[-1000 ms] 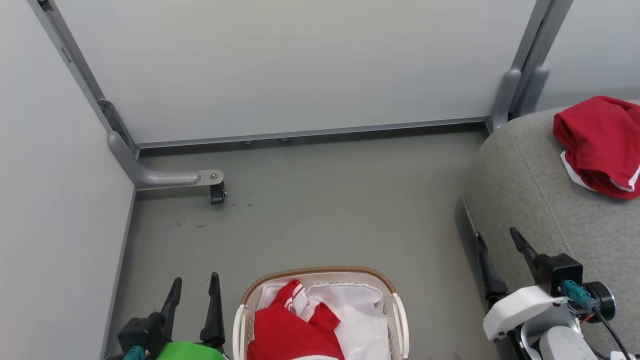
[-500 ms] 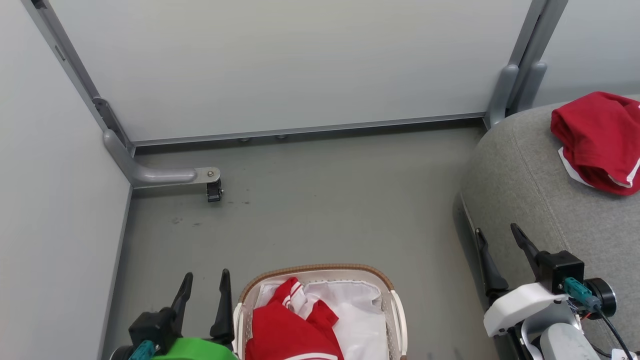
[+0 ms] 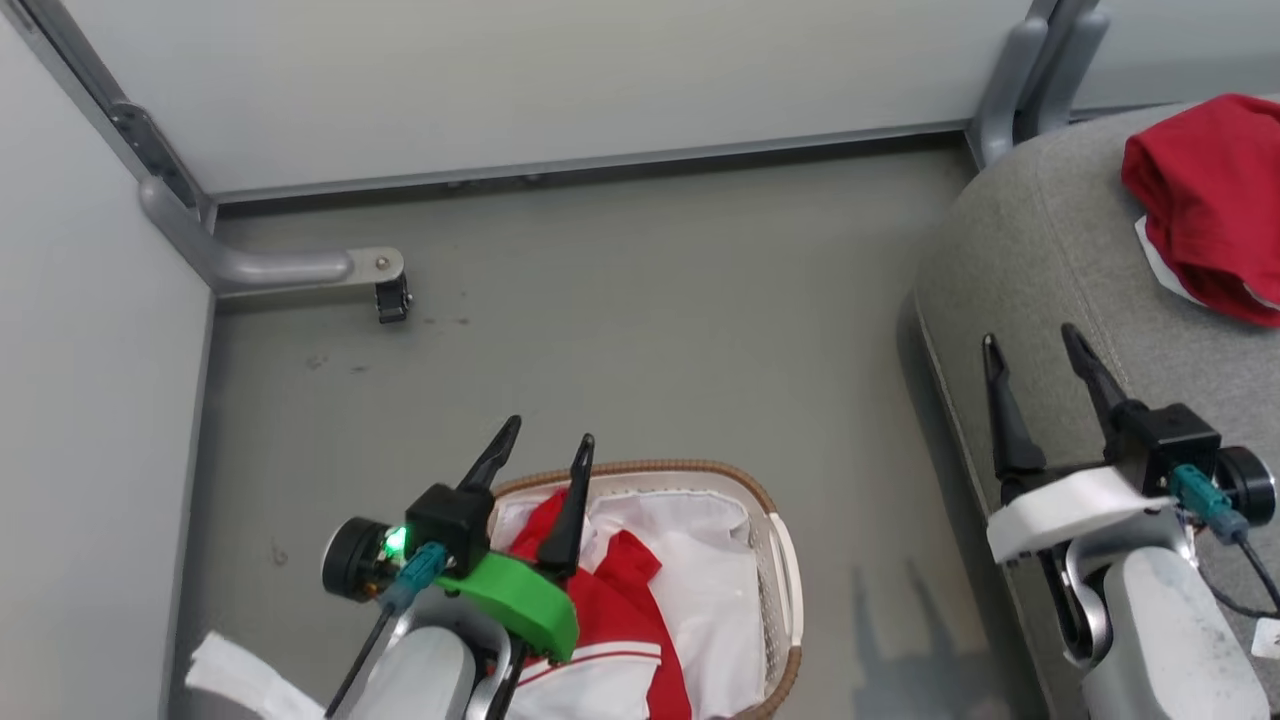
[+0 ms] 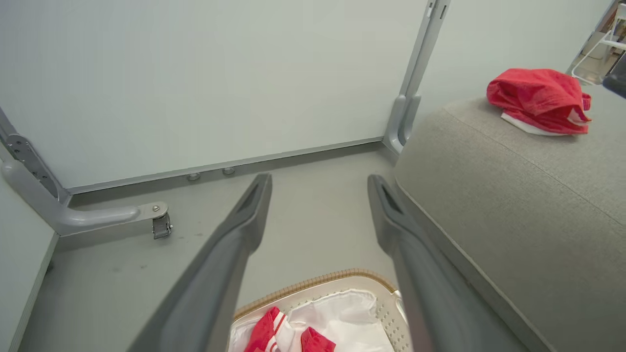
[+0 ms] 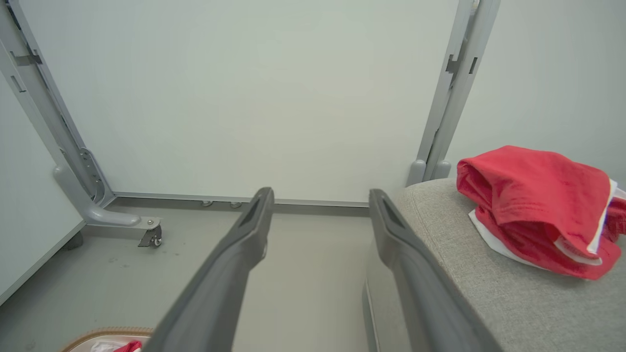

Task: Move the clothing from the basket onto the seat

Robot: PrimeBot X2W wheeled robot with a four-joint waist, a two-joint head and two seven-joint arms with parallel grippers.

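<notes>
clothing (image 3: 612, 598): bright red, white-striped, crumpled in basket (image 3: 700, 468) on white liner (image 3: 712, 562) | second red garment (image 3: 1200, 190), white trim, bunched on seat (image 3: 1060, 260) | left gripper (image 3: 551, 432) spread wide, empty, above basket | right gripper (image 3: 1030, 337) spread wide, empty, at seat edge

The left end effector (image 3: 551, 430) hangs spread above red clothing (image 3: 600, 600) in the basket (image 3: 680, 466).

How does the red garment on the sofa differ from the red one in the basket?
The garment on the sofa lies bunched in the open on the grey sofa cushion; the garment in the basket sits down inside the basket against a white liner. The garment in the basket has white stripes; the garment on the sofa has white edging instead. Both are bright red and crumpled.
</notes>
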